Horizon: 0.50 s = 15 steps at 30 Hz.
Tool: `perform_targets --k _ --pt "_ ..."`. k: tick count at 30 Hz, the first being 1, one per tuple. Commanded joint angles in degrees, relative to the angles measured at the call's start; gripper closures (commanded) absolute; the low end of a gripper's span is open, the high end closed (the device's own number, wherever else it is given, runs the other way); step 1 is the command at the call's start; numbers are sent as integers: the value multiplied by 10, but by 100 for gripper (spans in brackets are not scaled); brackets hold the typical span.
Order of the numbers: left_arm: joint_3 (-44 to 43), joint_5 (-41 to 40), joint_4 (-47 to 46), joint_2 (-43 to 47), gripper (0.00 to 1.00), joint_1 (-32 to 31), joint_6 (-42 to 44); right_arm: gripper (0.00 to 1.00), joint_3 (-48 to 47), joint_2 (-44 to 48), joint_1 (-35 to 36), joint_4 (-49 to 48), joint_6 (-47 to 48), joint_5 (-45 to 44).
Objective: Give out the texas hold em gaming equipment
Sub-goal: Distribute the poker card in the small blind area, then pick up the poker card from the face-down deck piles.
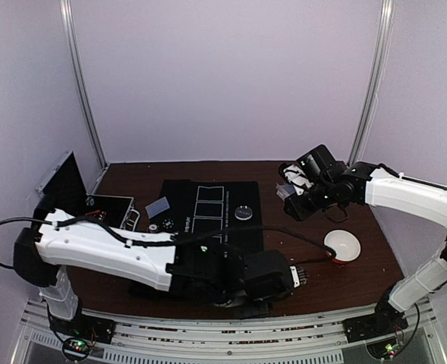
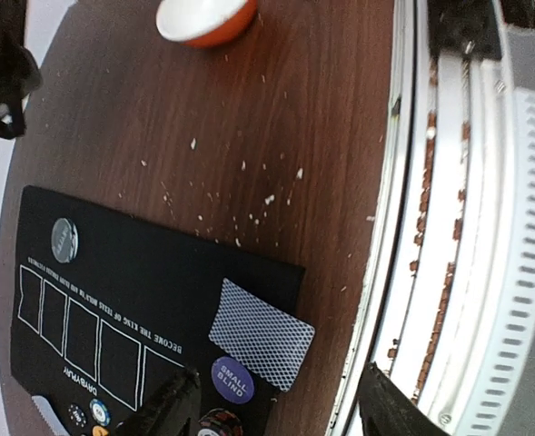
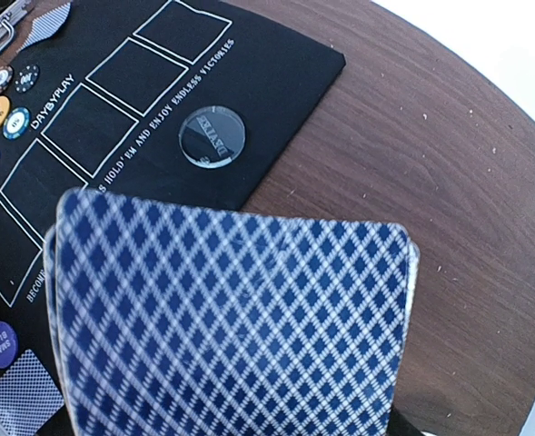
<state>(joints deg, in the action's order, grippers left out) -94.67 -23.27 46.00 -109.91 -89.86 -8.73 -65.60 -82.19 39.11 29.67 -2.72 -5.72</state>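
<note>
Nearest the lens, one deck of cards (image 3: 231,318), blue-diamond backs toward the wrist camera, clamped in the right fingers (image 1: 288,189) and held in the air over the edge of the black mat (image 3: 276,82) and the bare table (image 3: 449,182); long axis lying across the right wrist view, top cards slipped a little at the left side. On the mat below: five white-outlined boxes (image 3: 81,127) in one row, one silver disc (image 3: 211,138) lying flat beside the row near the mat's edge, one purple disc (image 2: 232,380) lettered SMALL BLIND near the opposite end. Just beside the purple disc, one single card (image 2: 261,345), back up, flat at the mat's corner, long axis running the same way as the row of boxes; touching the disc or not, cannot tell. One second card (image 3: 49,23) at the far corner, tilted against the mat's edges. A cluster of chips (image 3: 15,123) near it, at least five showing, one orange among the white-edged blue. Left fingers (image 2: 281,391) apart and empty, low over the single card and purple disc. One bowl (image 2: 203,20), white inside and orange outside, upright on the wood, well apart from the mat
</note>
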Motion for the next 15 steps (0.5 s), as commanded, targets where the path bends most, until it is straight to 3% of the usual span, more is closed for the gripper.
perform_targets --k 1,5,9,15 --pt "24 82 -45 114 37 36 4 54 -32 -1 -3 6 15 -5" --pt "58 185 -87 229 32 126 -30 54 -43 -4 0 4 26 0" --pt "131 299 -138 329 24 302 -103 54 -37 7 21 -29 46 -2" --pt "228 498 -191 341 10 514 -218 54 -24 12 96 -90 92 -11"
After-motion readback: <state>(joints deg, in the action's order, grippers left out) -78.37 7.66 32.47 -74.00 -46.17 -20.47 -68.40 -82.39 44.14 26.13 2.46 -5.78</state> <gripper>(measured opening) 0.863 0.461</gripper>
